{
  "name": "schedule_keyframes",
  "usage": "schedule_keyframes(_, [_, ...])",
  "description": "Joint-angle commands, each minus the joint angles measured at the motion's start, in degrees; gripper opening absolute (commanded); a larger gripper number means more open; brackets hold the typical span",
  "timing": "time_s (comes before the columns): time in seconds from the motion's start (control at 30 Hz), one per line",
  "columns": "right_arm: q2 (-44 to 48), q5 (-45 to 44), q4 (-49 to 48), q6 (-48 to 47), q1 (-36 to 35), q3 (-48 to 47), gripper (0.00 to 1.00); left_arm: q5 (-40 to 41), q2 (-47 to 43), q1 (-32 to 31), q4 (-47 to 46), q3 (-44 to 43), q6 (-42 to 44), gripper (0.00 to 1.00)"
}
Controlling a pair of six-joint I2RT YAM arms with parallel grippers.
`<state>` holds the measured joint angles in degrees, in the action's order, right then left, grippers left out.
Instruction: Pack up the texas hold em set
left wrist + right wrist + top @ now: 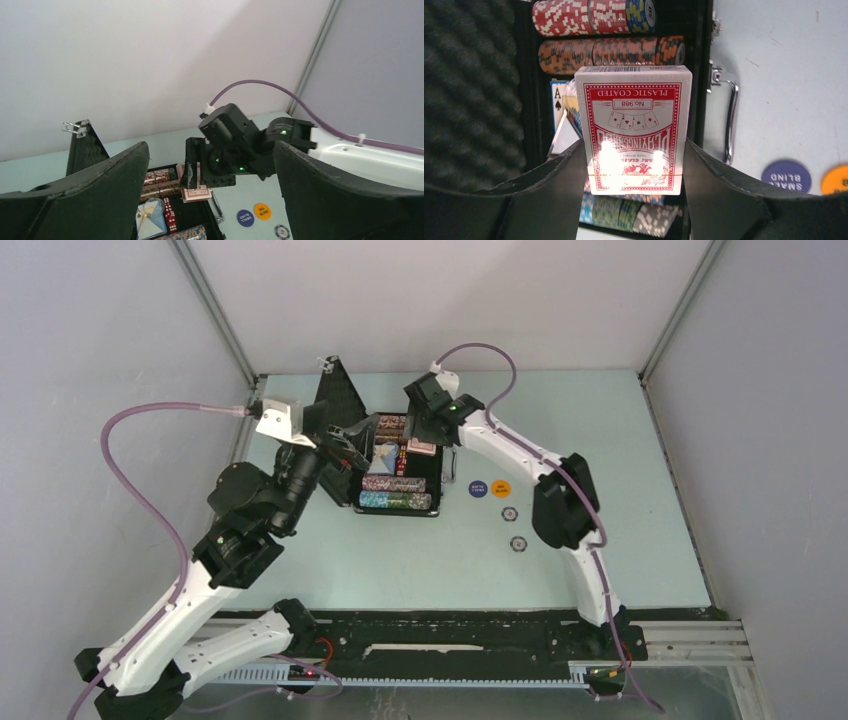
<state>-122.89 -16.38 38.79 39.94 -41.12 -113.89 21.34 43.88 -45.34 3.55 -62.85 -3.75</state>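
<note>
Nearest my arm bases, two small dark chips (519, 542) lie flat on the pale, matte table (620, 560). They are round with light marks around their rims and sit a little apart. Just beyond them the blue button (478, 488) and the orange button (501, 488) sit side by side, smooth printed discs just right of the case.

The black case (700, 30) lies open on the table, rectangular, with a curved, shiny silver handle (730, 120) on its right wall. Inside, rows of chips (395, 501) lie on edge as ribbed cylinders: speckled blue-green near me, orange and red-and-white farther back. A card face showing an ace of spades (558, 100) lies between the rows.

My right claw (634, 150) pinches the card deck (634, 100) by its two long sides. The deck is a glossy, wrapped red-and-white box, glaring under the light, and it is over the far part of the case. I cannot tell whether it touches anything beneath.

My left claw (211, 147) is spread wide with nothing between its matte black fingers (100, 200). It is over the case's left edge.

Along the case's left side, the lid (335, 395) stands open, lined with dimpled grey foam (469, 90).
</note>
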Motion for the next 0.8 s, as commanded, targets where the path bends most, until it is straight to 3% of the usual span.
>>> schedule_keyframes(0.0, [-6.7,-4.1,6.2,-1.2,-0.6,-12.4,0.59,2.0,-1.6,0.2,-5.4,1.2,3.7,0.99])
schedule_keyframes(0.1, [-10.1,-5.2,7.1,-1.7,-0.5,-16.3,0.59,1.2,-1.7,0.2,-5.5,1.3,4.9,0.98])
schedule_keyframes(0.57, [-15.9,-6.9,7.1,-3.7,-1.0,-17.4,0.59,2.3,1.3,-0.5,-5.5,1.1,6.0,0.98])
schedule_keyframes(0.67, [-16.4,-7.2,6.7,-4.2,-1.1,-17.4,0.59,7.5,3.5,-4.0,-1.4,-2.8,8.9,1.00])
schedule_keyframes(0.77, [-17.0,-6.9,6.3,-4.2,-1.2,-17.4,0.59,5.9,5.5,-4.7,4.0,-7.2,7.8,1.00])
